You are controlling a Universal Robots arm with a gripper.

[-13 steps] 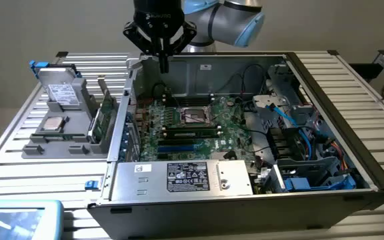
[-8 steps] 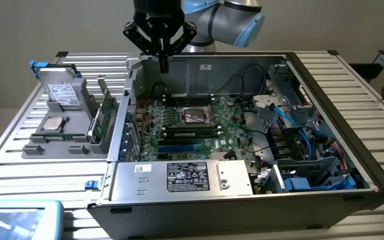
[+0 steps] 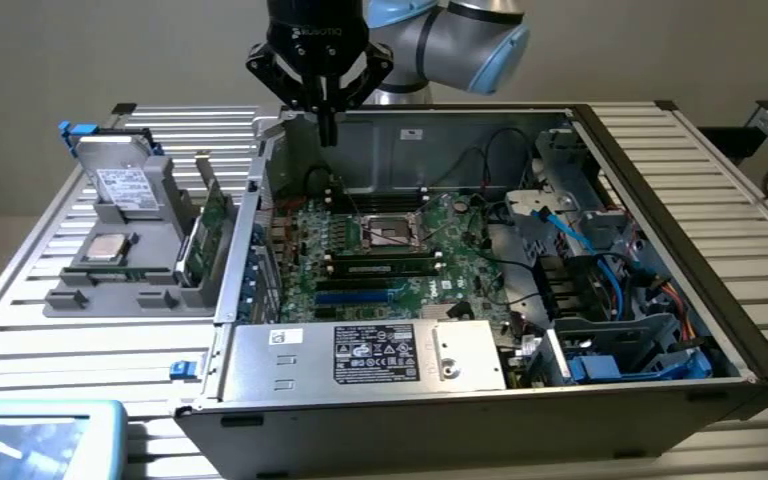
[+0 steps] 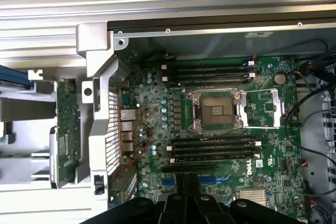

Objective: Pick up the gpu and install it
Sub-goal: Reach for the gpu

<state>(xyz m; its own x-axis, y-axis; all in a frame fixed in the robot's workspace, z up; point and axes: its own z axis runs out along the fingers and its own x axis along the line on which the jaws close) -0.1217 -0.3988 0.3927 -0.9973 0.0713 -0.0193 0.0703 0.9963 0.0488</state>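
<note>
Over the motherboard in the open computer case [image 3: 398,135], the gripper [image 3: 327,132] hangs point-down with its 2 fingers pressed together and nothing between them. It is clear of the motherboard [image 3: 357,262] below and touches nothing. In the wrist view the closed fingers [image 4: 186,184] sit above the lower slots of the board, with the empty CPU socket [image 4: 216,109] further on.

The gpu [image 3: 205,240] is not in the case. It stands on its edge in the gray holder [image 3: 104,285] on the slatted table, just outside the case's side wall [image 3: 244,260] on the exterior view's left. The hard drive [image 3: 124,185] is propped in the same holder, further out from the case. Seen from the wrist, the card [image 4: 67,124] shows as a narrow green strip on the far side of the perforated wall [image 4: 107,129] from the motherboard. It is well apart from the fingertips.

The relation that matters is sideways. From the fingers, the card lies across the side wall toward the exterior view's left, about as far back as the fingers, and lower than the gripper. Its long axis runs roughly parallel to that wall, front to back, with the thin top edge facing up. I judge that the closed fingers would have to open and line up across that thin edge, not along it. The wall sits close beside the card, leaving little room on that side. The pick-up step is not yet done, and no card is seated in the board's slots.
</note>
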